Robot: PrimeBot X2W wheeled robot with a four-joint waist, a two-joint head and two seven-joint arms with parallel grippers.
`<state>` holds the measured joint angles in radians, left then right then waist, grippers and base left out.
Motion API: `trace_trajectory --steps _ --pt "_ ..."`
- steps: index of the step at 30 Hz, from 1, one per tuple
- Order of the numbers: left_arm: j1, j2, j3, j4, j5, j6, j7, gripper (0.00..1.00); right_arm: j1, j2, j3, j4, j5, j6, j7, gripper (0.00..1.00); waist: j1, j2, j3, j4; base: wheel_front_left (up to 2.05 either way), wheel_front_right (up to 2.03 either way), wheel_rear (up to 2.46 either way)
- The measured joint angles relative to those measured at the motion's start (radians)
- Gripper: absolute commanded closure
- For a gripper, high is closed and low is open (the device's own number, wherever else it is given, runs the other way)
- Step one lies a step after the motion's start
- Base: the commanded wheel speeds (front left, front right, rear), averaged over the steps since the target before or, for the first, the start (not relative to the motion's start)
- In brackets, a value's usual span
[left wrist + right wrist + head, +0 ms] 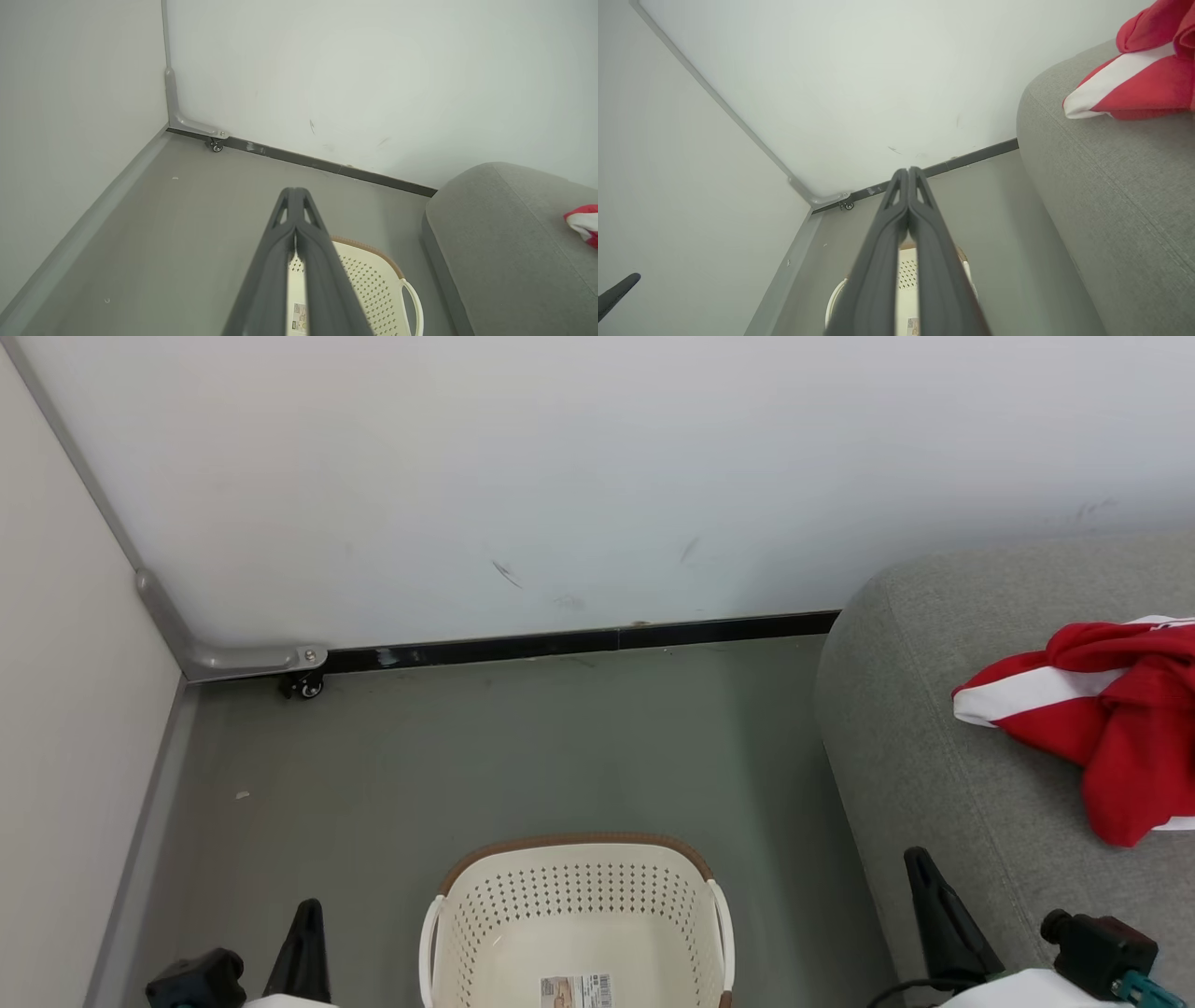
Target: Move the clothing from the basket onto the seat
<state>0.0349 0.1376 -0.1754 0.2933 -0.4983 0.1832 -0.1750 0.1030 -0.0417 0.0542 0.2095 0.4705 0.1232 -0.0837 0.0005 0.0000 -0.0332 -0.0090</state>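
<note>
We see the clothing (1102, 728) on the seat (934, 737) and the basket (579, 896) bare where visible, so, left tool (295, 193) and right tool (908, 172) pinched closed on nothing, we should check its hidden near end.

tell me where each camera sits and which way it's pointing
Head view: on the head, looking forward and down at the basket and seat; both arms' jaws at the bottom corners.
Left wrist view: on that wrist, along its shut jaws toward the wall corner.
Right wrist view: likewise, along its shut jaws, same corner.
Shared: all three show the clothing on the seat.
</note>
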Motion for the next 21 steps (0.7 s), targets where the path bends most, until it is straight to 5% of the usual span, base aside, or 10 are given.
trace_trajectory --steps 21 --pt "-0.019 -0.025 0.073 -0.007 -0.293 -0.082 0.083 1.0 -0.011 -0.012 -0.033 0.001 0.322 0.0 0.041 1.0 0.0165 0.0 -0.005 0.003 0.0 0.0 0.0"
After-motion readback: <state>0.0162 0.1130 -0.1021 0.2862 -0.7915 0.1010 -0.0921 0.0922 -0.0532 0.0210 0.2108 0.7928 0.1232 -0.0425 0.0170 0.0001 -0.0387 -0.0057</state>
